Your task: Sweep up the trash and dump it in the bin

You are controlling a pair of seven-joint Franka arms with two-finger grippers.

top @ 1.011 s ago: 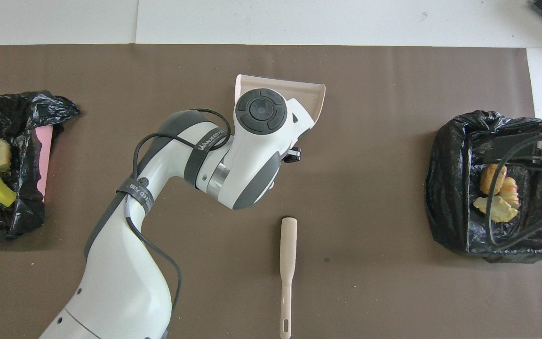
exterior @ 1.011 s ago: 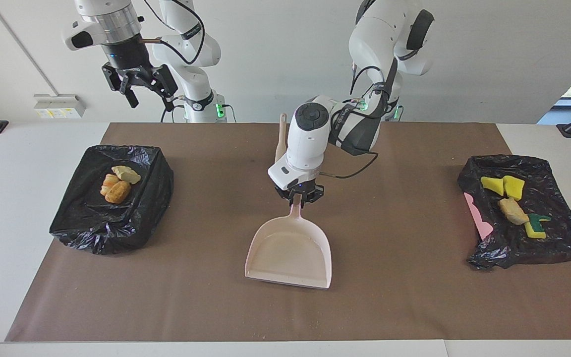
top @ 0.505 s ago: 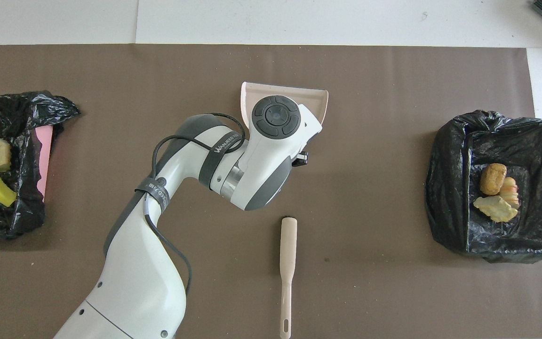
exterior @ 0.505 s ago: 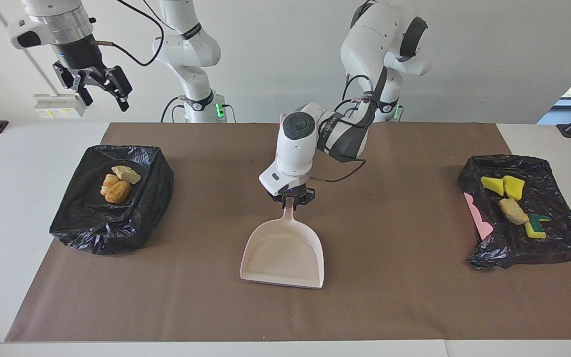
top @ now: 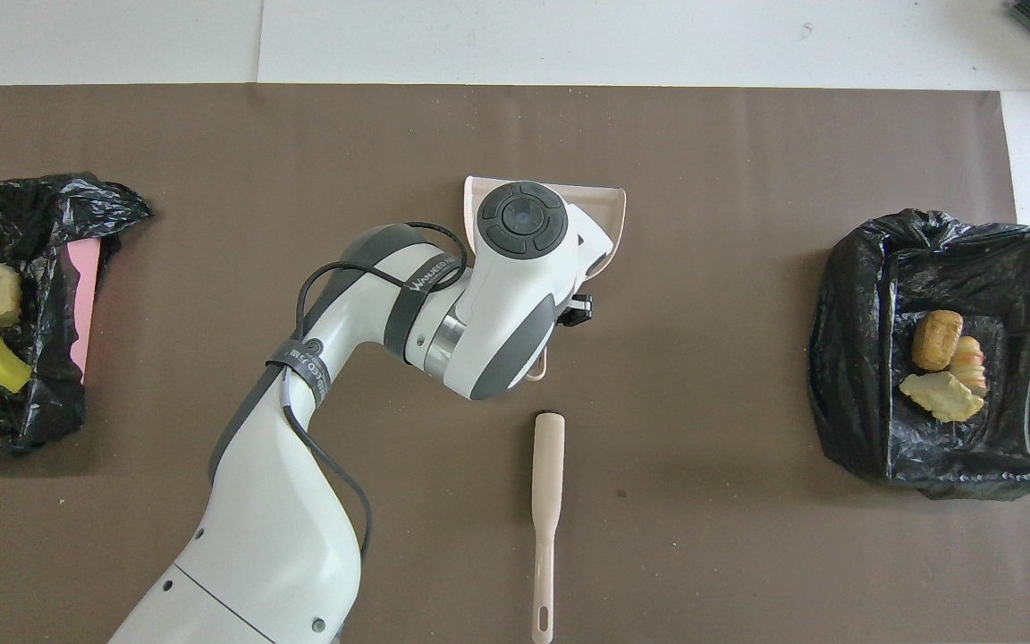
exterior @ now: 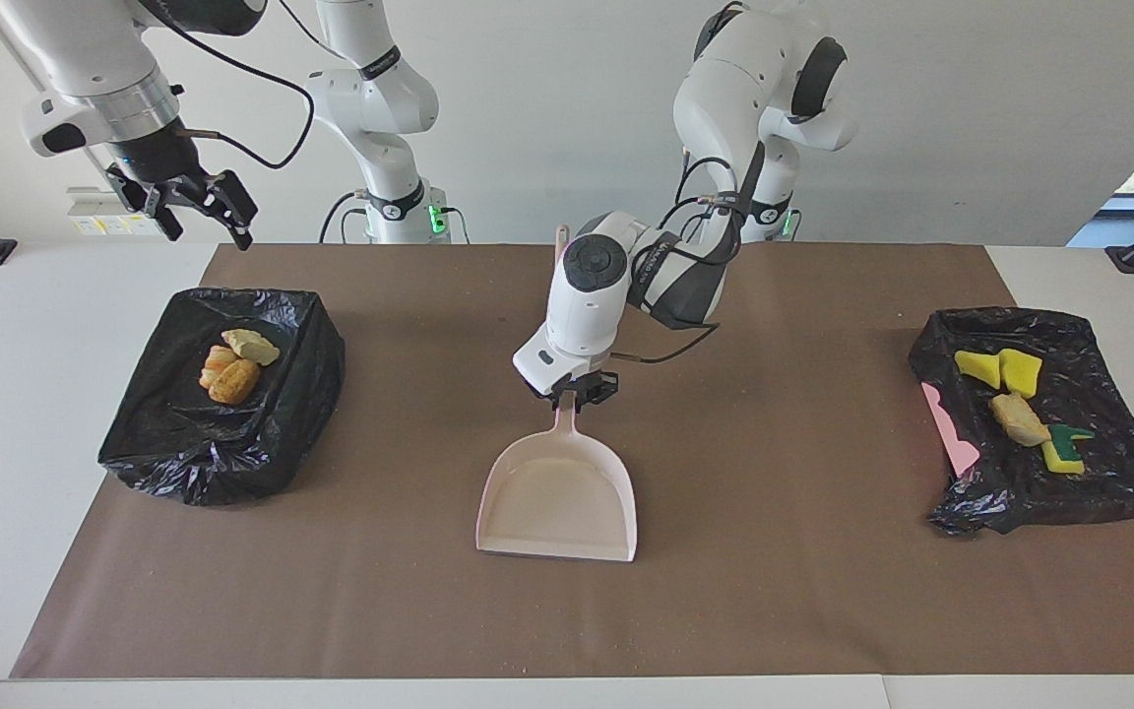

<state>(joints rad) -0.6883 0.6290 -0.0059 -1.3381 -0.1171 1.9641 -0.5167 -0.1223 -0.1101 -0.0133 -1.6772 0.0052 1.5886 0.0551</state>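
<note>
Dustpan [exterior: 557,497] lay mid-counter, bare mat [exterior: 784,591] all around; two bins flanked it. Left pincer [exterior: 575,392] at its handle, grip unclear; right pincer [exterior: 195,202] released.

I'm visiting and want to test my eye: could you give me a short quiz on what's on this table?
1. True or false: the pink dustpan holds trash.
2. Which lies nearer the robots: the dustpan or the beige brush handle?
3. Where are the yellow sponge chunks? A) on the brown mat B) in the black-bagged bin at the left arm's end C) in the dustpan

Key: 1 false, it looks empty; 2 the brush handle; 3 B.
</note>
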